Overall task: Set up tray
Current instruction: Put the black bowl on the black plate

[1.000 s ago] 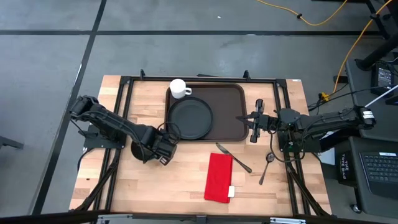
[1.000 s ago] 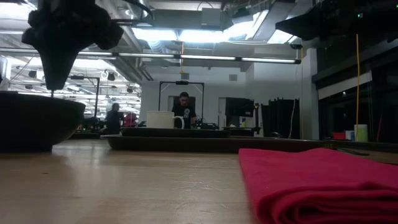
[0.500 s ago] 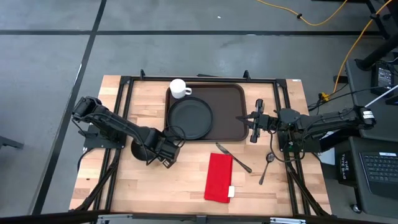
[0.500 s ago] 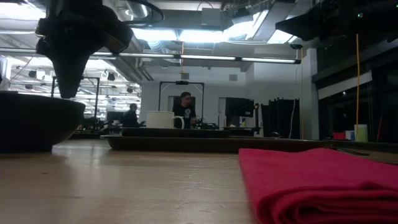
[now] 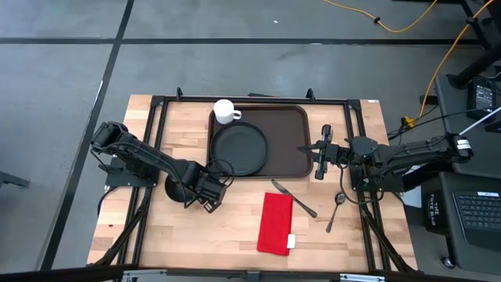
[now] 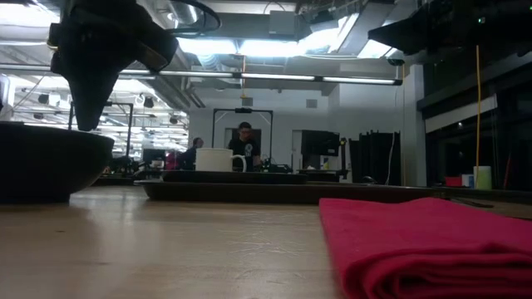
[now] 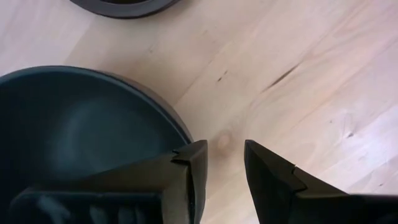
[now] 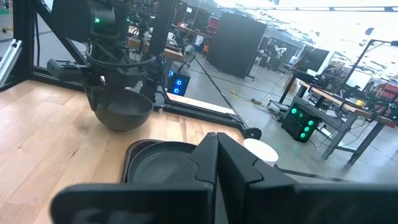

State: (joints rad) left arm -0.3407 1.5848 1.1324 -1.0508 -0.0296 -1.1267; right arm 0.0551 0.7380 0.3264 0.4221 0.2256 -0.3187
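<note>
The tray (image 5: 274, 141) sits at the surface's twelve o'clock, already carrying plate (image 5: 239, 148) and mug (image 5: 225, 111). My left claw (image 5: 210, 197), half spread, hovers by the bowl (image 5: 174, 190) at eight o'clock; my right claw (image 5: 319, 153) waits pressed together at three. Bowl, napkin (image 5: 275, 223), knife (image 5: 294, 198) and spoon (image 5: 336, 208) remain off it.

Round black plate (image 5: 239, 148) and white mug (image 5: 225, 111) sit on the dark brown rectangular tray (image 5: 286, 141). Folded red napkin (image 5: 275, 222) lies before it; metal knife (image 5: 294, 198) and spoon (image 5: 335, 210) to the napkin's right. Dark bowl (image 5: 174, 190) left of tray.

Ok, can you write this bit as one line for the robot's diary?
left end effector: open beside bowl | right end effector: shut by tray | plate, cup on tray
</note>
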